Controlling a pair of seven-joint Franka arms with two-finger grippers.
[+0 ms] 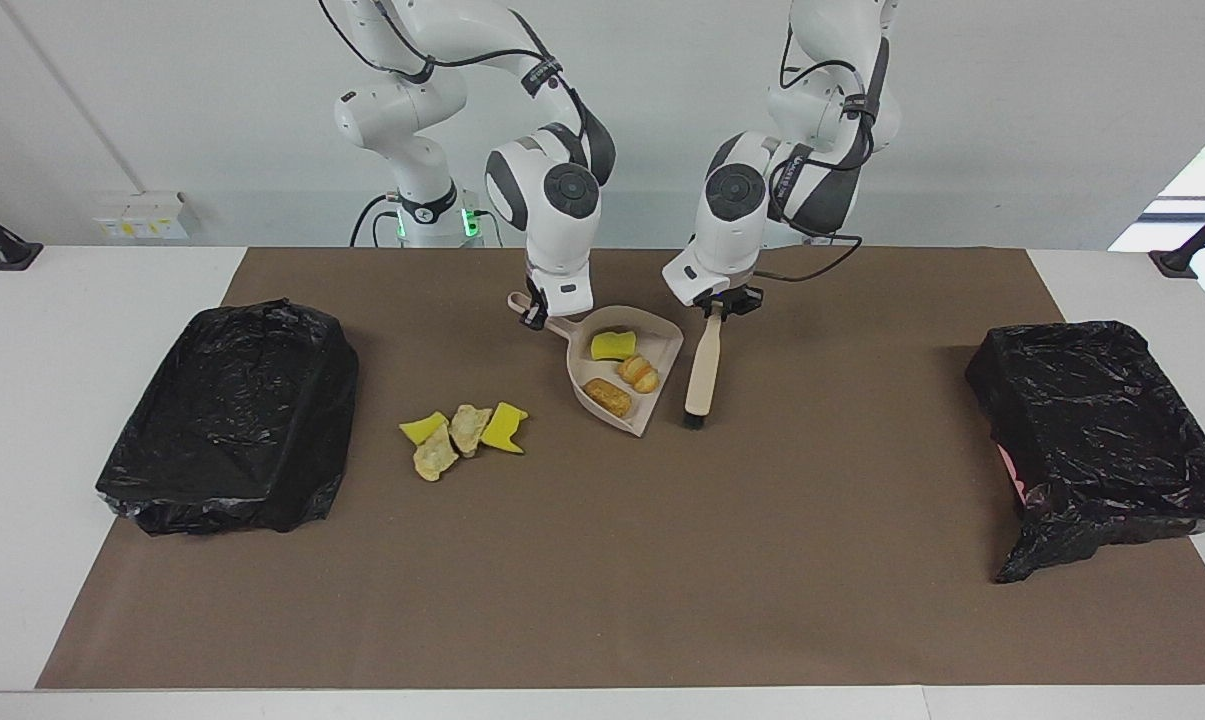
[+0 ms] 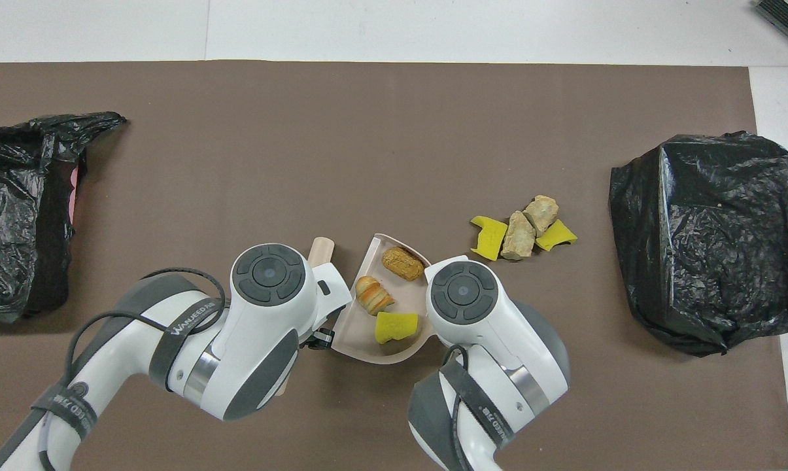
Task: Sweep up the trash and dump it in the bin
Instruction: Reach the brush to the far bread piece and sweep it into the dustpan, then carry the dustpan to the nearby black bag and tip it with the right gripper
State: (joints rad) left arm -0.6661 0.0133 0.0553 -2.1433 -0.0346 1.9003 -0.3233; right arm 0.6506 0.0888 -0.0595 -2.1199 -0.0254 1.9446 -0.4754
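Bright, even light — soft shadows

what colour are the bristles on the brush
Black, at the tip of the beige brush; clearest in the facing view.

High facing camera; steep overhead camera; shared brown mat (image 1: pixel 602 560) (image 2: pixel 394 131)
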